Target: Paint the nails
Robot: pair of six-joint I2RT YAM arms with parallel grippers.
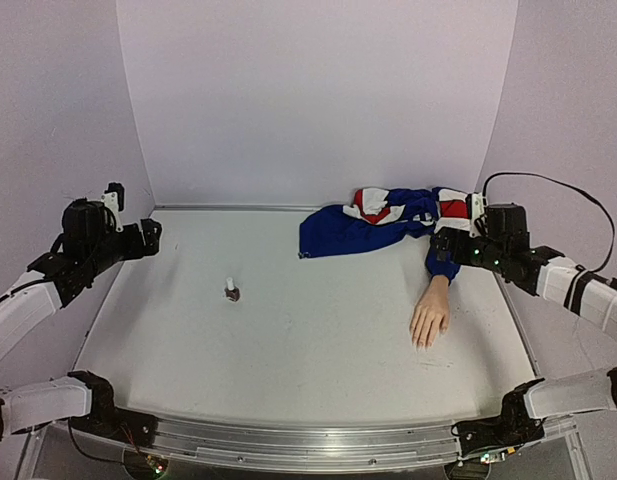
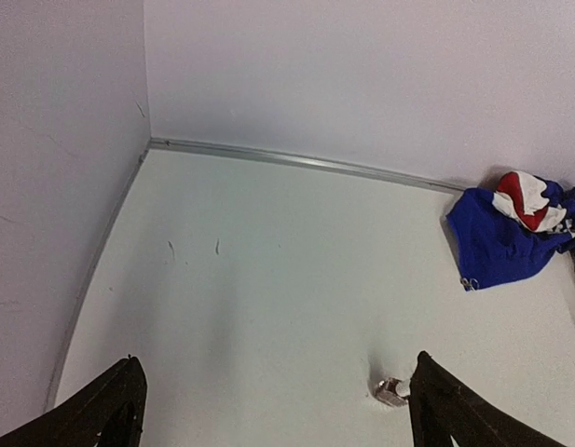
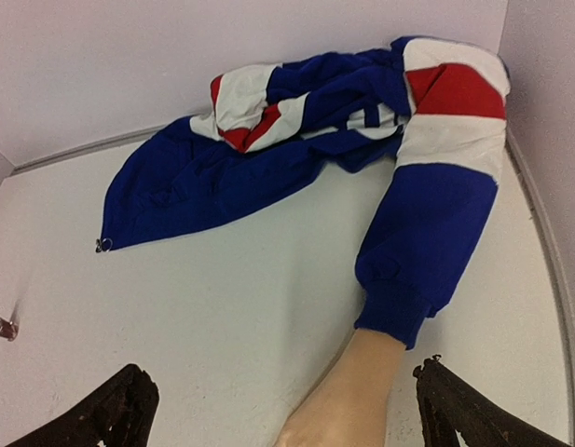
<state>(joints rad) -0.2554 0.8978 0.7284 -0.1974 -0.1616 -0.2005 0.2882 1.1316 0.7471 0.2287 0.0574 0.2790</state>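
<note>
A pale mannequin hand (image 1: 429,315) lies palm down at the right of the white table (image 1: 318,350), fingers toward the near edge. Its nails are too small to make out. A blue sleeve (image 3: 427,251) covers its forearm. My right gripper (image 1: 443,245) hovers open above the cuff; in the right wrist view the bare wrist (image 3: 352,400) shows between the spread fingers of my right gripper (image 3: 282,371). A small dark nail-polish bottle (image 1: 231,291) with a white cap stands left of centre. My left gripper (image 1: 148,238) hangs open at the far left, empty, and the bottle (image 2: 391,391) sits by its right finger (image 2: 445,410).
The sleeve belongs to a blue, red and white jacket (image 1: 373,218) heaped against the back wall at the right. White walls close in the table on three sides. A metal rail (image 1: 308,440) runs along the near edge between the arm bases.
</note>
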